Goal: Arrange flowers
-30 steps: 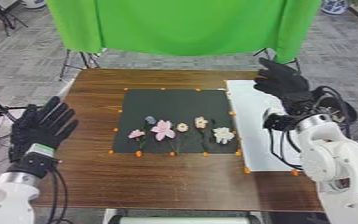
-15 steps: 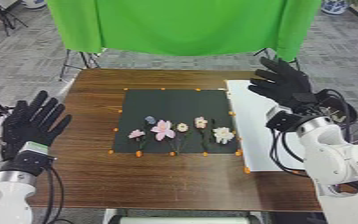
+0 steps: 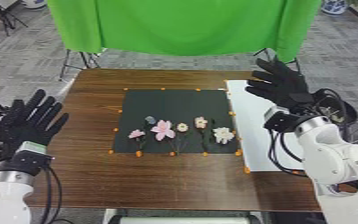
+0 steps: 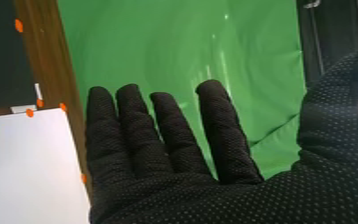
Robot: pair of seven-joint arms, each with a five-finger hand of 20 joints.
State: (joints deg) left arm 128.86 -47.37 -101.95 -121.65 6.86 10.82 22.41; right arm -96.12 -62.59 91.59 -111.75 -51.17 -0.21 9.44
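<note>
Flowers (image 3: 164,130) line the dark sheet's (image 3: 175,105) near half, likely for display; left hand (image 3: 23,125) and right hand (image 3: 286,91), empty, spread wide, flank it, presumably avoiding disturbance.

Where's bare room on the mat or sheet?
Free: the dark mat beyond the flowers, and the white sheet alongside the mat. Crowded: the mat's near half, where the flowers lie, and the sheet's far right, overhung by the right hand.
</note>
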